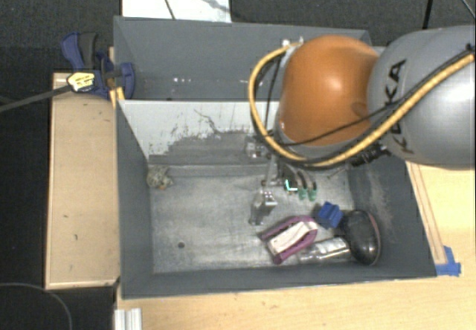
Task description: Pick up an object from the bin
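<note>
My gripper hangs below the orange wrist cover, over the bin floor right of centre. Its metal fingertips sit just above and left of a purple and white packet, with nothing seen between them. Right of the packet lies a small blue piece. A dark rounded black thing rests near the right wall, and a clear tube-like thing lies along the front beside it.
A small greyish lump lies at the far left of the bin floor, near the back wall. The arm and its orange cover hide the bin's back right part.
</note>
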{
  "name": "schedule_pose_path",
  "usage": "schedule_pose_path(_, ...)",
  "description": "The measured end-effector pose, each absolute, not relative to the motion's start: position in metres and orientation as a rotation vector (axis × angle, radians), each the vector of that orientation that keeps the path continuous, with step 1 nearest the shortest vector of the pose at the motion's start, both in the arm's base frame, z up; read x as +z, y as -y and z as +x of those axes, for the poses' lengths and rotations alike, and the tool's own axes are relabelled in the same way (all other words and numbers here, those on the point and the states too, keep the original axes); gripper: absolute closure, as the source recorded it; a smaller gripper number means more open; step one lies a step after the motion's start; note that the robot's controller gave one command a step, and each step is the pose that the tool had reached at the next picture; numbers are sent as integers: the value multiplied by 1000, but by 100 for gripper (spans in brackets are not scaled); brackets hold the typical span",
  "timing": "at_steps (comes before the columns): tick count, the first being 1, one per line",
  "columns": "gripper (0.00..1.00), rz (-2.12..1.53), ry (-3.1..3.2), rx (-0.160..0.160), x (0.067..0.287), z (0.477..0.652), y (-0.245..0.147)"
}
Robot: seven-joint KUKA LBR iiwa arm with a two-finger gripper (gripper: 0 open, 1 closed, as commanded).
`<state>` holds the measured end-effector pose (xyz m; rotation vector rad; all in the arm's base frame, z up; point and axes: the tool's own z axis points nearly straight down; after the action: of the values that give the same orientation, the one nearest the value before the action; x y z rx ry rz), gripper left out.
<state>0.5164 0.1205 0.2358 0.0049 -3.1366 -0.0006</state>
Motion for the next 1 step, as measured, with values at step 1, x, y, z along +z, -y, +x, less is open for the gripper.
schedule_pose_path(1,0,120,3140,-1,74,484,-35)
